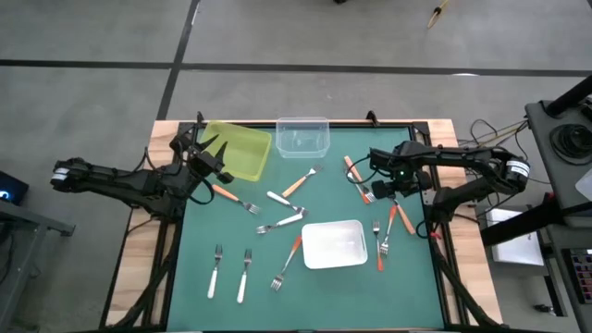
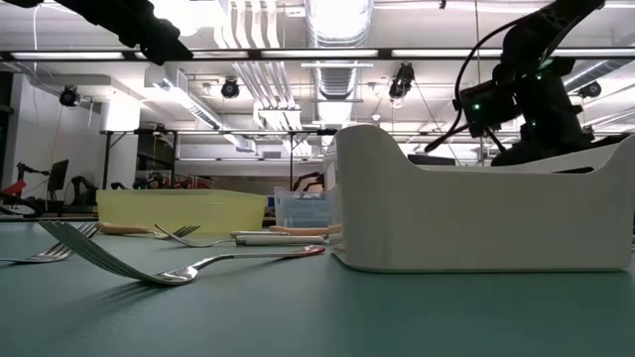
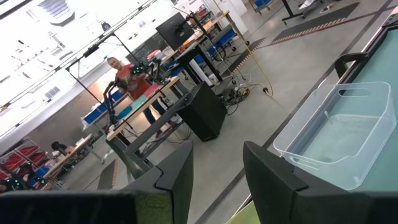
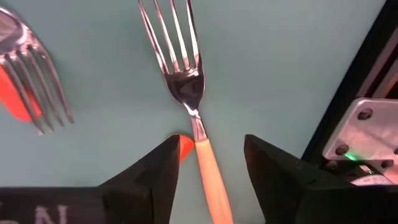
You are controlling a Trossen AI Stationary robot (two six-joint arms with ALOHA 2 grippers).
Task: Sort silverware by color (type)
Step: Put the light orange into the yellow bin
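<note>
At right of the high view, the right pincer (image 4: 205, 163) stands wide astride a tan-handled fork (image 4: 189, 93) on the worktop (image 1: 333, 287); the left pincer (image 3: 217, 171), apparently empty, hovers part-open by the yellow tray (image 1: 242, 150).

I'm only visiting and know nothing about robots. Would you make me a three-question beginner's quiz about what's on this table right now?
1. True or false: the white tray already has forks in it.
2. Which container lies nearest the left gripper? A) the yellow-green tray B) the clear tray C) the white tray
3. Fill in: between the right gripper's open fingers lies a fork with a light ______ handle.

Key: 1 false, it looks empty; 2 A; 3 orange.
</note>
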